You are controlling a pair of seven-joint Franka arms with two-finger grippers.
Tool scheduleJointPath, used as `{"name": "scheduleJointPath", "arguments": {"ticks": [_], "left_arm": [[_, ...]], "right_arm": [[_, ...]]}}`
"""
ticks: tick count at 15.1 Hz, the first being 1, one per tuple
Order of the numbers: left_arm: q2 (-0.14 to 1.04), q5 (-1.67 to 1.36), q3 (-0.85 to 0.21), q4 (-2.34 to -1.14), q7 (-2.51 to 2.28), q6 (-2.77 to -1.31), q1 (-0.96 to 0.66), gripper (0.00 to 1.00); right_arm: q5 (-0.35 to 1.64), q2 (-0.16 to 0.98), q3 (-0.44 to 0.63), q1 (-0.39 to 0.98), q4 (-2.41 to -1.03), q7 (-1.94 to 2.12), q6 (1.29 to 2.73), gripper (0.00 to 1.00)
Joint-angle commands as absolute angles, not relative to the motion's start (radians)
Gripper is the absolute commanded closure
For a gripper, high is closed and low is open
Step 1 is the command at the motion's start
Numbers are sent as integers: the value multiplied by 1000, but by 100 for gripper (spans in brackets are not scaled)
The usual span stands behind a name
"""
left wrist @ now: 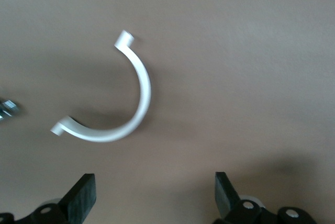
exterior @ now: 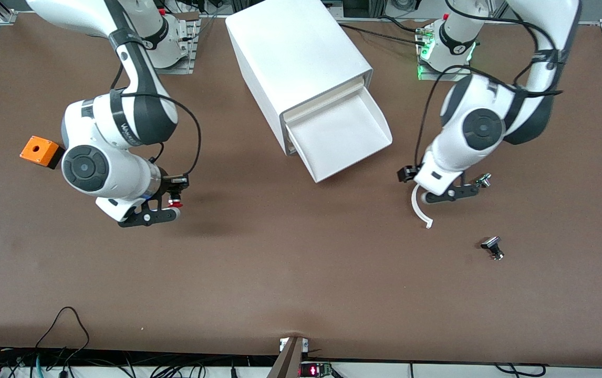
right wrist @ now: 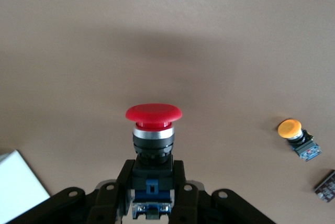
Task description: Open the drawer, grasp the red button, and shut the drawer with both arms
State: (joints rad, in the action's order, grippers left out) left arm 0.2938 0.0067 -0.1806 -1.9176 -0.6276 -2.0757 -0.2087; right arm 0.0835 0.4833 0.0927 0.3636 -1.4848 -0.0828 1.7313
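R gripper (right wrist: 152, 203) clamped on button (right wrist: 153, 113) over table; L gripper (left wrist: 152, 195) wide above white curved handle (left wrist: 138, 85).

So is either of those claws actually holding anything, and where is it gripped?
Yes. The right gripper is shut on the red button, pinching its black-and-blue body below the cap. The left gripper is open, holding nothing, over a white curved piece.

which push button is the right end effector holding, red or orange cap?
The red-capped button, clamped by its black body in the right end effector. The orange-capped button lies loose on the table.
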Motion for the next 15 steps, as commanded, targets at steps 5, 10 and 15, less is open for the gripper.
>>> {"name": "scheduleJointPath", "arguments": {"ticks": [5, 10, 15], "left_arm": [[379, -78, -198, -2021, -776, -2183, -368, 0], [356, -135, -248, -2048, -827, -2163, -368, 0], [313, -143, -296, -2111, -839, -2152, -364, 0]], "right_arm": [[57, 371, 78, 337, -1813, 249, 2034, 74], [55, 351, 77, 319, -1887, 428, 2057, 73], [55, 356, 77, 311, -2011, 474, 2227, 73]]}}
